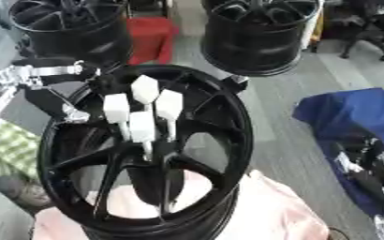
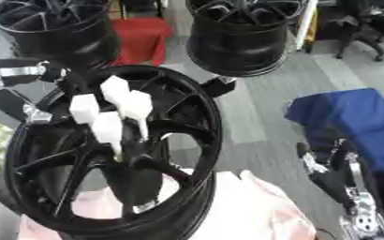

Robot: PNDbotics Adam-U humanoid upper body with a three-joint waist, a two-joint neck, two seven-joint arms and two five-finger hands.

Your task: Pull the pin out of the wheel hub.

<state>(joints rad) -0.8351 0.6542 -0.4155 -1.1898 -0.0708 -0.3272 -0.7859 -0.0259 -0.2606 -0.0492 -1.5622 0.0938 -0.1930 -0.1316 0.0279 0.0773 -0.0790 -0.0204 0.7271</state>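
A black wheel hub stands tilted in the middle, resting on a pink cloth. Several white pins with blocky heads stick out of its centre, close together. My left arm comes in from the left with silver joints, and my left hand is a dark shape at the wheel's upper left rim, near the leftmost pin; whether it touches the pin is unclear. My right hand rests at the lower right beside a blue cloth, fingers forward and relaxed, holding nothing.
Two more black wheels stand at the back, with a red box between them. A blue cloth lies on the right, and a green checked cloth on the left.
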